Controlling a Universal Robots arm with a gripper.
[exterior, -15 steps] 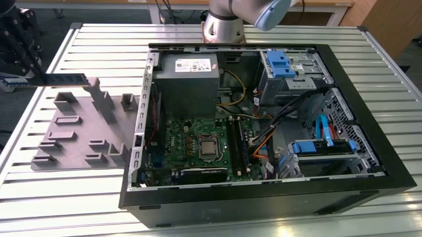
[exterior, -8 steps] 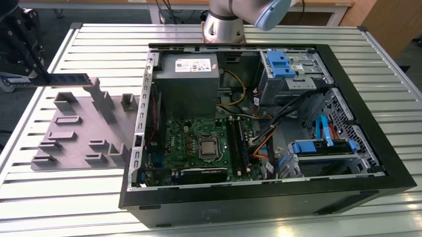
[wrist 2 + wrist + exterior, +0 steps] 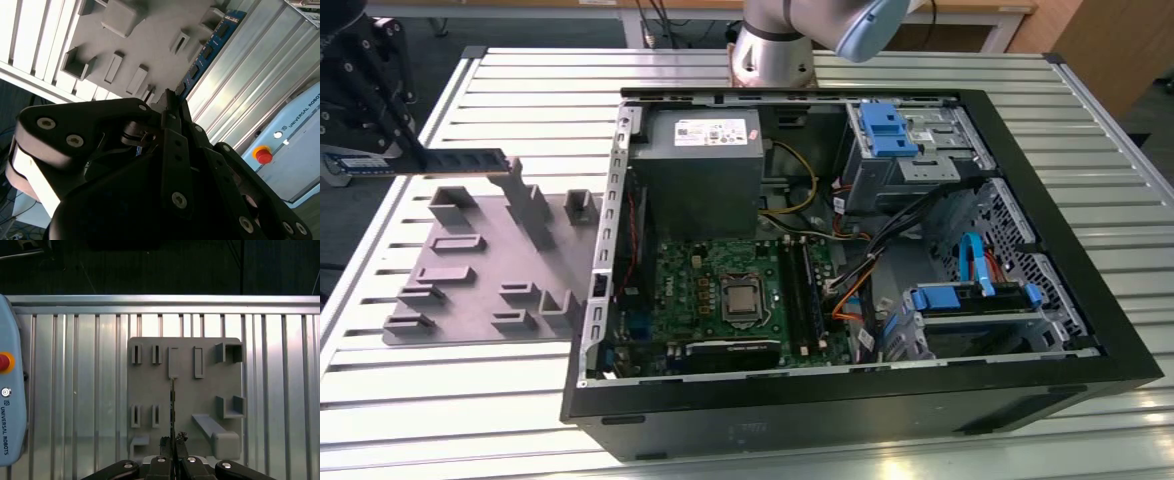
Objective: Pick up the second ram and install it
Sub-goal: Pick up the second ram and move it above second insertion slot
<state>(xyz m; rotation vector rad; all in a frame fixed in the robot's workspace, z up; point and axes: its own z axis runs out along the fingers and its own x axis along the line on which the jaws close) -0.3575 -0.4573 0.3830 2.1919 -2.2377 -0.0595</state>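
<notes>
Black gripper, silver screws, grey arm

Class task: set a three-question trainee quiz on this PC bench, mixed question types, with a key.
1. True or false: the gripper is shut on the ram.
2. The ram is over: A) the grey tray; B) the motherboard; C) the drive bay.
3. Fill in: in the exterior view, the tray lies to the ___ of the case.
Key: 1 true; 2 A; 3 left.
</notes>
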